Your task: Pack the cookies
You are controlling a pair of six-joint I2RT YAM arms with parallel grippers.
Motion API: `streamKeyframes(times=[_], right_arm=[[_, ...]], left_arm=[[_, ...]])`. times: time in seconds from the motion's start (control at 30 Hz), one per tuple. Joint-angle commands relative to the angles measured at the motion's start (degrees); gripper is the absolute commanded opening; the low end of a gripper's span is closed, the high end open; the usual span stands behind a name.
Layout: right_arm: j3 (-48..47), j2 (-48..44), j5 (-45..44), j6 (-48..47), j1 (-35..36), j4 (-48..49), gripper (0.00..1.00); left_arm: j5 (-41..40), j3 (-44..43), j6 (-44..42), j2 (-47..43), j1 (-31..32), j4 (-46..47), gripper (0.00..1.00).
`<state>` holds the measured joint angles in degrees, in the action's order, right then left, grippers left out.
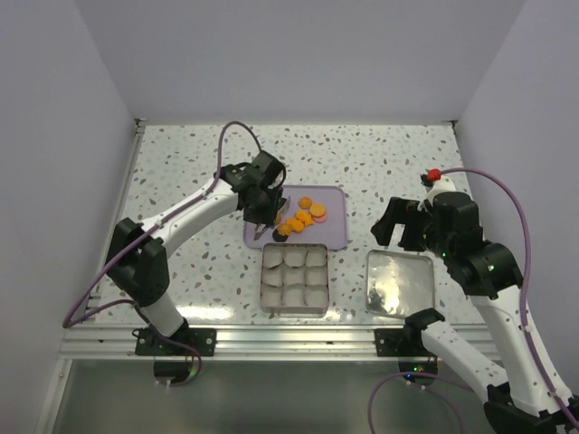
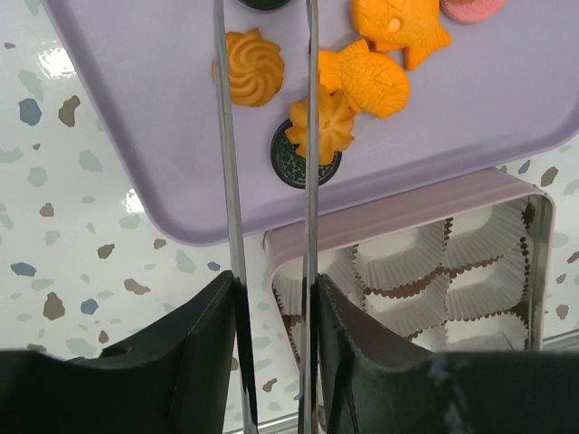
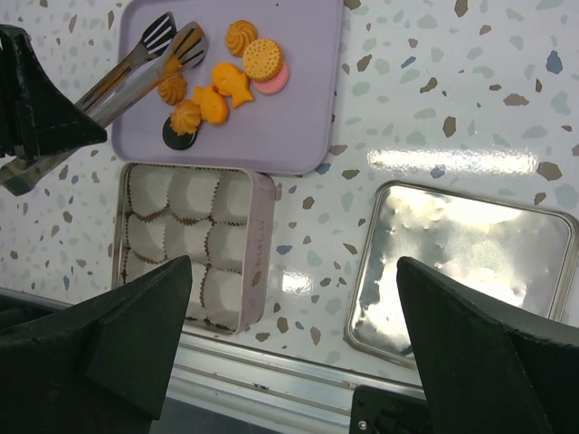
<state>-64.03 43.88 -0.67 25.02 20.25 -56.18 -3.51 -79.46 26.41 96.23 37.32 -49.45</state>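
Barely begun: nothing packed

Left gripper (image 2: pixel 271 307) clamps tongs (image 2: pixel 226 181) over the cookies (image 2: pixel 371 77), all on the purple tray (image 2: pixel 163 163). Right gripper (image 3: pixel 289 271) hangs spread wide near the lid (image 3: pixel 461 253). Every paper cup (image 2: pixel 398 262) in the tin (image 2: pixel 534 271) sits empty.

cookies (image 2: pixel 375 81): mostly orange; black and pink also seen
tray (image 2: pixel 145 136): lilac
tin (image 2: pixel 398 210): pink, lined with white cups (image 2: pixel 398 262)
table (image 2: pixel 54 226): white, speckled grey, brown, blue
lid (image 3: pixel 461 262): silver
tongs (image 3: pixel 136 70): silver
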Motion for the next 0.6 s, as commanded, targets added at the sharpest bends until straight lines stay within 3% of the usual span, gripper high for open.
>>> streamKeyframes(times=[0.0, 0.3, 0.57], right_arm=[[-1.98, 0.33, -1.18, -0.76, 0.58, 1.25, 0.99], [-2.50, -0.46, -0.39, -0.23, 0.67, 0.90, 0.99], [-2.59, -0.63, 0.23, 0.91, 0.76, 0.64, 0.99]], left_arm=[[-1.24, -5.86, -0.75, -1.21, 0.21, -3.10, 0.30], [3.05, -12.73, -1.89, -7.01, 0.21, -10.75, 0.29], [9.75, -5.98, -2.16, -18.08, 5.21, -11.37, 0.27]])
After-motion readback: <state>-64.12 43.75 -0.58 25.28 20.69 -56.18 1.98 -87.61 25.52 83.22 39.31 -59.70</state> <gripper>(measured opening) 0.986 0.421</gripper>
